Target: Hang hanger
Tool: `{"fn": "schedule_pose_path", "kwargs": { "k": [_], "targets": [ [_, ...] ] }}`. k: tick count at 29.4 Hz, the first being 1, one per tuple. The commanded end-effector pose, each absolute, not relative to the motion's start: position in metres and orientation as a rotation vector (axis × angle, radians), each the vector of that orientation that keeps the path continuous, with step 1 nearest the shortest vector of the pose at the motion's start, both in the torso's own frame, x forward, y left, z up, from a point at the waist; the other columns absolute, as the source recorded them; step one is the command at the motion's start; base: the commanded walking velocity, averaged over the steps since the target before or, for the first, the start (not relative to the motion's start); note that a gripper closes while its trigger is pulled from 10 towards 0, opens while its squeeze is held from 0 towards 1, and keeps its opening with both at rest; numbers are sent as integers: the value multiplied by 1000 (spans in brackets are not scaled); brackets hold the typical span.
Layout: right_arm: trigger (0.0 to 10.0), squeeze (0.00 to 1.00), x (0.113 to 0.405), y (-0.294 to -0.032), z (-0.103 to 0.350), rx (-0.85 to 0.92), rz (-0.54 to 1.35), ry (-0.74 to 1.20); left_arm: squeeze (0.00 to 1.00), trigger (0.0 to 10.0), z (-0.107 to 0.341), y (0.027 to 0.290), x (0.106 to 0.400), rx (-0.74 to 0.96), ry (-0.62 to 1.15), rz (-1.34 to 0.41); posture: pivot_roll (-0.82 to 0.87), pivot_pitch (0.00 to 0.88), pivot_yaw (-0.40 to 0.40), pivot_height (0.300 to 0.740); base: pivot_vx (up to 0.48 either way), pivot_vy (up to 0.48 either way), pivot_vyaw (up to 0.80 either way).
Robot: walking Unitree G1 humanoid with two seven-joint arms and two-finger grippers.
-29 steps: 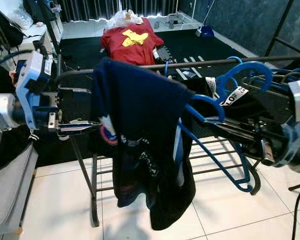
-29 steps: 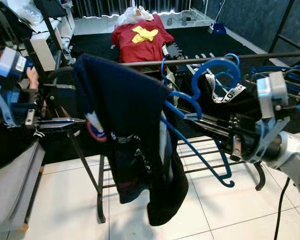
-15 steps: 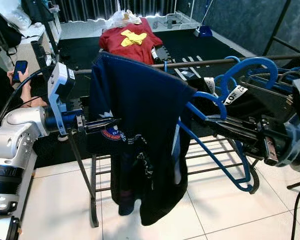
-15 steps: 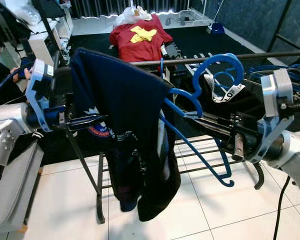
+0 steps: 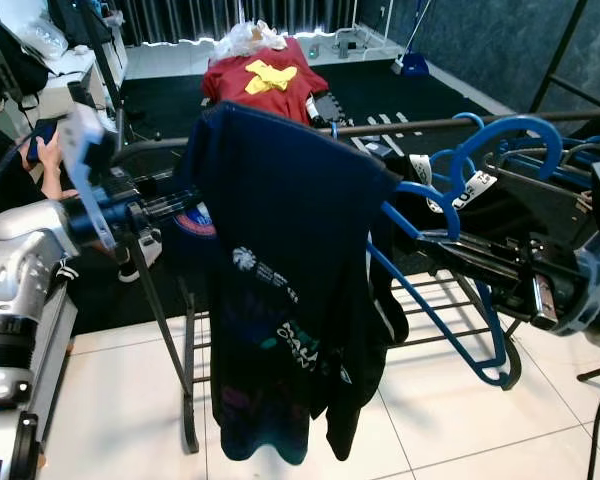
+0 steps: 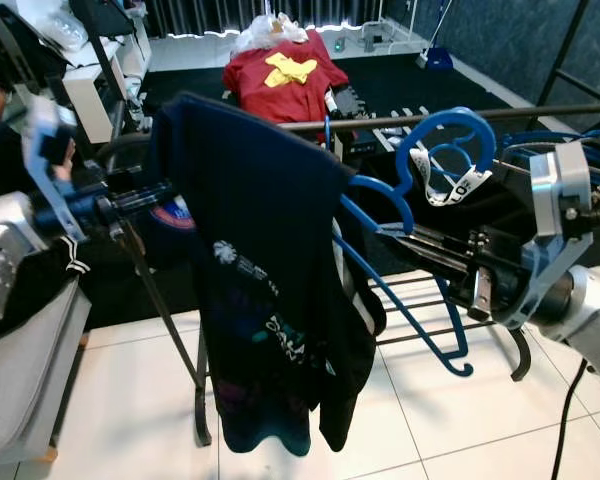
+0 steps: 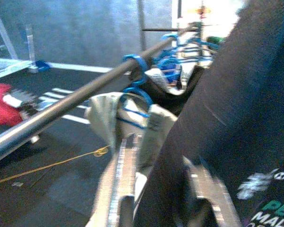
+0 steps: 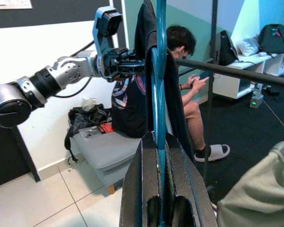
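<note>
Right now, step: I judge I'm mid-carry, with the hook not yet on the rail (image 5: 400,126).
Next move: I'd lift the hook over the rail and lower it on, keeping the shirt clear of the other hangers (image 5: 500,135).
Right gripper (image 5: 440,250): fingers pinched tight on the blue hanger (image 5: 435,310), centre-right of the head view.
Left gripper (image 5: 170,205): at the left of the frame, fingers on either side of the dark shirt (image 5: 290,280) edge; I can't tell if they're pinching it.
Hanger place: just in front of the rail, slightly below it, shirt draped over it.
Hanger axis: its long axis runs left to right, roughly along the rail; hook points up.
Background: a person (image 8: 189,90) sits behind, beyond the rack.
</note>
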State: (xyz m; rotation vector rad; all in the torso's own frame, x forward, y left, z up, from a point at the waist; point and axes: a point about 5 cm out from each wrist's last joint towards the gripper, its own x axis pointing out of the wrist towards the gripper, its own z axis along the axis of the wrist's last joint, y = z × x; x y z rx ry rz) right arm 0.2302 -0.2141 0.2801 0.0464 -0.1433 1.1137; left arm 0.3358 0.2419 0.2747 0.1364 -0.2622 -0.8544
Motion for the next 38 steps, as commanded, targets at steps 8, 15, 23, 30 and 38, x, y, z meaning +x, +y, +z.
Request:
{"fn": "schedule_pose_path", "kwargs": {
  "k": [8,15,23,30,38],
  "targets": [
    [0,0,237,-233,260,18,947,-34,0,0,288,297,344,78,-314,-436,-19,47,-7,740,0,0,0],
    [0,0,239,-235,250,24,911,10,0,0,291,310,347,26,-343,-330,-20,49,-7,740,0,0,0],
    [0,0,230,-225,264,86,1028,-90,1000,10000,276,266,338,-6,-323,-733,-23,51,-4,740,0,0,0],
    [0,0,226,-221,275,111,1096,-142,1000,10000,270,251,320,5,-301,-982,-25,51,-4,740,0,0,0],
    [0,0,224,-213,279,134,1160,-161,1000,10000,271,250,318,78,-301,-989,-21,51,-7,740,0,0,0]
  ]
}}
